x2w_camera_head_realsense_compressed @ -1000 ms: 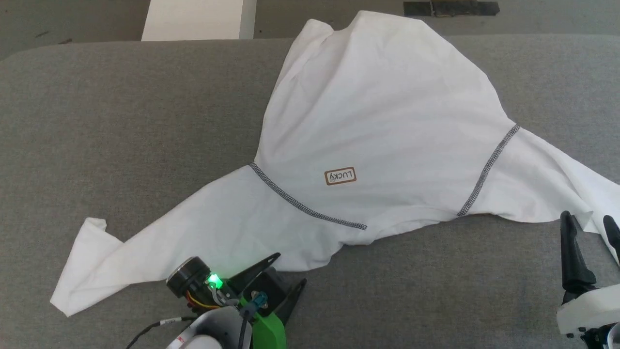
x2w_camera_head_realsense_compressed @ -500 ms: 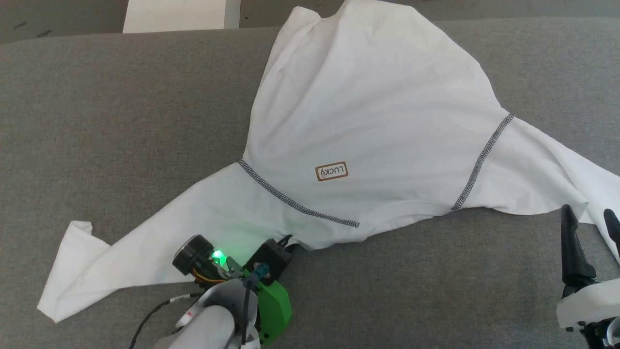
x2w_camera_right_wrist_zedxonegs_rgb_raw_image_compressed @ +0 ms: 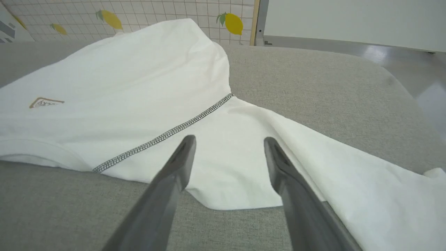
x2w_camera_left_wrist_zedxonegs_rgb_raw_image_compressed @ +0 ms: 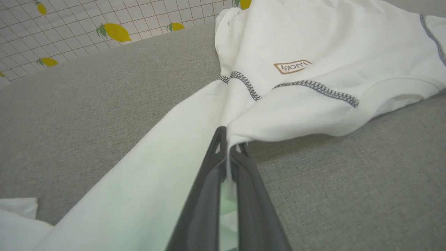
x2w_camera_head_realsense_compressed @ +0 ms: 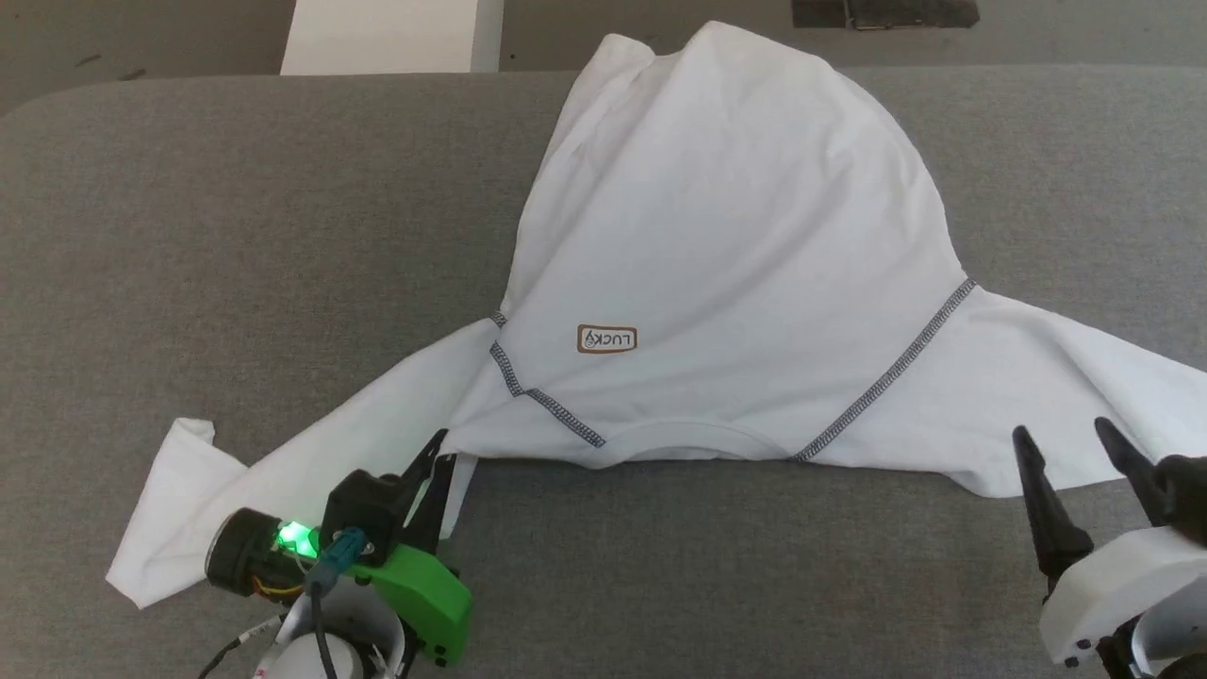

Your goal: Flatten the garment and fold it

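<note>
Left gripper (x2w_camera_head_realsense_compressed: 441, 451) (x2w_camera_left_wrist_zedxonegs_rgb_raw_image_compressed: 230, 143): I read its fingers as pressed together on a fold of the shirt (x2w_camera_head_realsense_compressed: 735, 217) (x2w_camera_left_wrist_zedxonegs_rgb_raw_image_compressed: 331, 42). The left wrist view shows white cloth nipped between the two tips. The pinch sits at the near edge of the cloth, where the left sleeve (x2w_camera_head_realsense_compressed: 283, 481) joins the body, and the fabric gathers into a ridge running up from the tips. A green light glows on the wrist housing behind the fingers.

Right gripper (x2w_camera_head_realsense_compressed: 1061, 432) (x2w_camera_right_wrist_zedxonegs_rgb_raw_image_compressed: 230, 139): fingers spread wide, nothing between them. In the right wrist view both tips overlap the lower edge of the right sleeve (x2w_camera_head_realsense_compressed: 1084, 377). They do not touch the cloth.

The shirt lies front up on the grey table (x2w_camera_head_realsense_compressed: 236, 217), collar (x2w_camera_head_realsense_compressed: 684, 429) nearest the robot and the hem end reaching the far edge. The body is creased and narrows towards the far end. The left sleeve runs out to the near left, its cuff (x2w_camera_head_realsense_compressed: 179, 443) turned over. The right sleeve runs off to the right. Grey zigzag seams (x2w_camera_head_realsense_compressed: 886, 377) cross both shoulders, and the left one is kinked. The LUCKY patch (x2w_camera_head_realsense_compressed: 606, 339) (x2w_camera_left_wrist_zedxonegs_rgb_raw_image_compressed: 292, 67) sits on the chest just right of the kinked seam, reading upside down from the head view.

Beyond the table both wrist views show a tiled wall with lemon prints (x2w_camera_left_wrist_zedxonegs_rgb_raw_image_compressed: 115, 31) (x2w_camera_right_wrist_zedxonegs_rgb_raw_image_compressed: 233, 22). In the head view a white block (x2w_camera_head_realsense_compressed: 387, 38) stands on the floor past the far edge.
</note>
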